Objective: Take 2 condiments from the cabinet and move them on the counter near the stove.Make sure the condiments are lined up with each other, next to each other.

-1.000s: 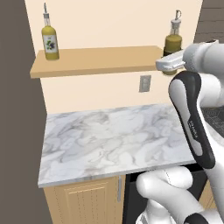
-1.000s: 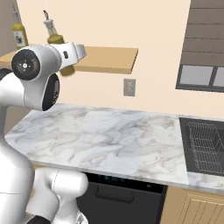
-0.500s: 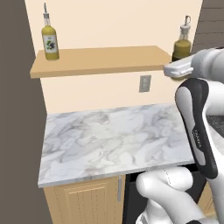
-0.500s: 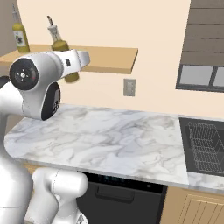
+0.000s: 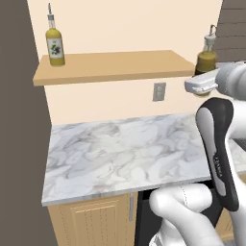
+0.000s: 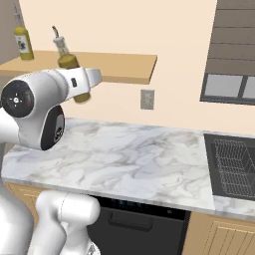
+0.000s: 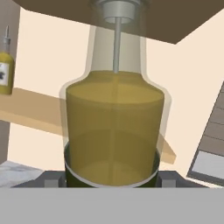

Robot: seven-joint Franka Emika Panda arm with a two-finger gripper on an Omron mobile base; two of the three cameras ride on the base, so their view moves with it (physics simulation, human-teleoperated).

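My gripper (image 5: 205, 82) (image 6: 82, 88) (image 7: 111, 178) is shut on the olive-green condiment bottle (image 5: 207, 56) (image 6: 66, 58) (image 7: 114, 127), holding it upright by its base. The bottle hangs in the air in front of the wooden cabinet shelf (image 5: 115, 67) (image 6: 119, 67), high above the marble counter (image 5: 125, 149) (image 6: 139, 159). At the shelf's left end stands the yellow condiment bottle (image 5: 55, 43) (image 6: 22, 42) (image 7: 5, 72). A dark sink with a wire rack lies at the counter's right end.
A wall socket (image 5: 159, 92) (image 6: 146, 99) sits below the shelf. A dark appliance front (image 6: 139, 221) is under the counter, with light-wood doors (image 5: 91, 223) beside it. A dark wall panel (image 5: 17, 120) borders the counter's left side.
The gripper has carried the olive-green bottle to the right in front of the shelf and slightly lower. The yellow bottle stays where it was.
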